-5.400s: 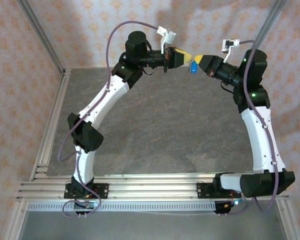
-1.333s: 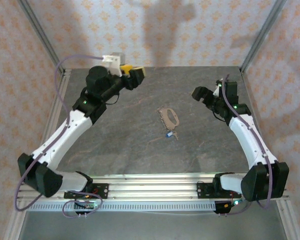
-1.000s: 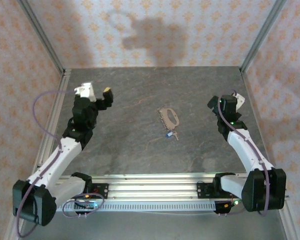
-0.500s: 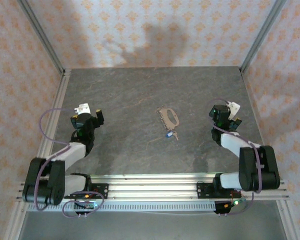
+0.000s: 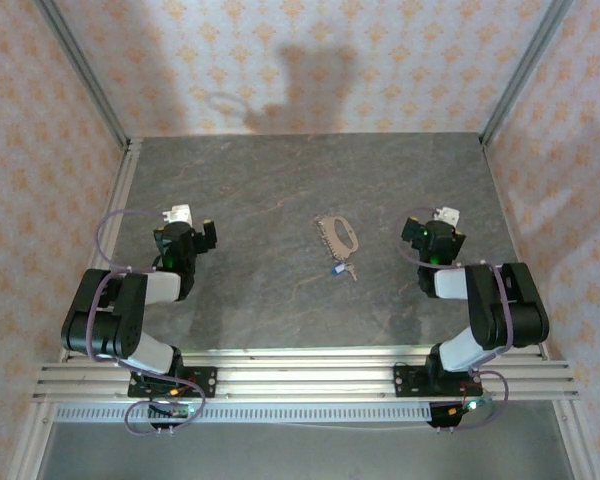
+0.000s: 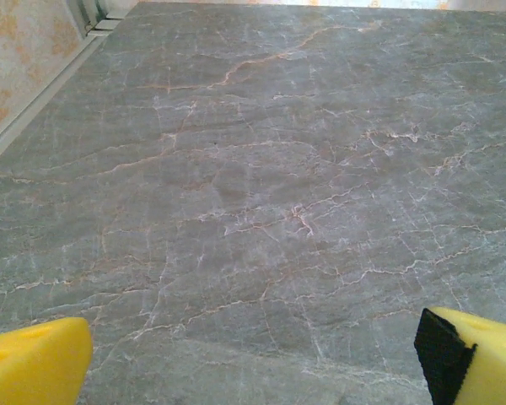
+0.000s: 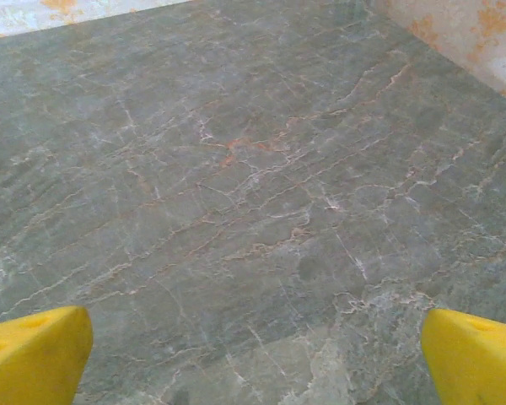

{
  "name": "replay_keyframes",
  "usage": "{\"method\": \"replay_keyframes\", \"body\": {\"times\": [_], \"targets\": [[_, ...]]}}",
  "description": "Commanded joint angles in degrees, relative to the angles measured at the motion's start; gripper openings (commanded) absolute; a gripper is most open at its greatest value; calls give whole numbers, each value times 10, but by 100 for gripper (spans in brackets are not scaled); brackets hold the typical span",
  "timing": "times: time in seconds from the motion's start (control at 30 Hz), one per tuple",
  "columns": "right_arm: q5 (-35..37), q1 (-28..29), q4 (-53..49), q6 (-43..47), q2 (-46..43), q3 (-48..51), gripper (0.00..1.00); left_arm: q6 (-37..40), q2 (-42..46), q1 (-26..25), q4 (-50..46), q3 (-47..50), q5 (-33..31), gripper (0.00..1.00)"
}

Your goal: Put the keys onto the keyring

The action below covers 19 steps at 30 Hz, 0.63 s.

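Note:
The pale keyring point(image 5: 339, 234) lies flat on the grey stone table point(image 5: 280, 190), near its middle. A blue-headed key point(image 5: 337, 268) rests just below it, touching its lower end. My left gripper point(image 5: 193, 236) sits folded back at the left, open and holding nothing. On the opposite side my right gripper point(image 5: 427, 238) is folded back too, open and empty. Both stand well apart from the keyring. In the left wrist view, yellow fingertips point(image 6: 34, 371) flank bare table. Bare stone also lies between the yellow fingertips point(image 7: 476, 363) in the right wrist view.
Patterned walls enclose the table on three sides, with metal posts point(image 5: 80, 70) in the back corners. An aluminium rail frame point(image 5: 300, 375) runs along the near edge, where both arm bases sit.
Both arms have let go of the keyring and key, now on the table, and folded back toward their bases. In the last half second they tucked in further.

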State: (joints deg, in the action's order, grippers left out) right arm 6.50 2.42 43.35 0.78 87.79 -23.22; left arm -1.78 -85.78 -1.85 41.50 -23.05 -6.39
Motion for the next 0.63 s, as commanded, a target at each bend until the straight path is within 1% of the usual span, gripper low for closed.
{"method": "replay_keyframes", "body": {"times": [0.0,0.4,0.6], "targets": [[-14,-5,19,13,-7,-4,99,18,-2,-7,14,-13,-9,100],[-25,-6,5,14,0,-15,100,19,-2,-10,10,-15,-13,100],[-26,-6,17,16,-5,-6,99,19,-2,-10,10,-15,-12,100]]}}
